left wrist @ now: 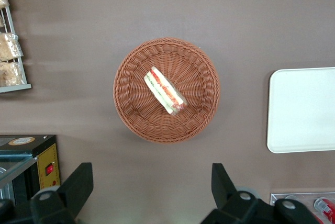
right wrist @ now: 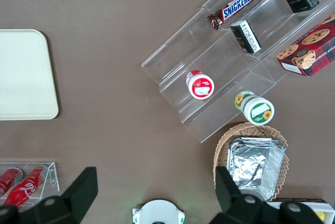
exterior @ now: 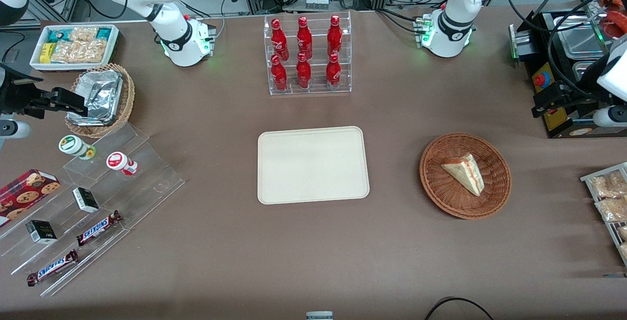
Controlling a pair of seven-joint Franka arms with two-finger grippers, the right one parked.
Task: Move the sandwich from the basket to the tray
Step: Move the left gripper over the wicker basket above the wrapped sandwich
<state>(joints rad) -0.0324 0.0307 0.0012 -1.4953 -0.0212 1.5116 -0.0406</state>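
Nothing of the task was done yet: the sandwich (left wrist: 165, 90) lay on its side in the middle of the wicker basket (left wrist: 131, 106), untouched, and the cream tray (exterior: 313, 164) stood bare on the brown worktop (exterior: 392, 241). The claw (left wrist: 152, 185) hung released, fingers spread wide and holding nothing, high above the worktop, with the basket below and just ahead of its fingertips (left wrist: 79, 179) and the tray well off to one side. The descent, the grasp, the carry and the release all remained.
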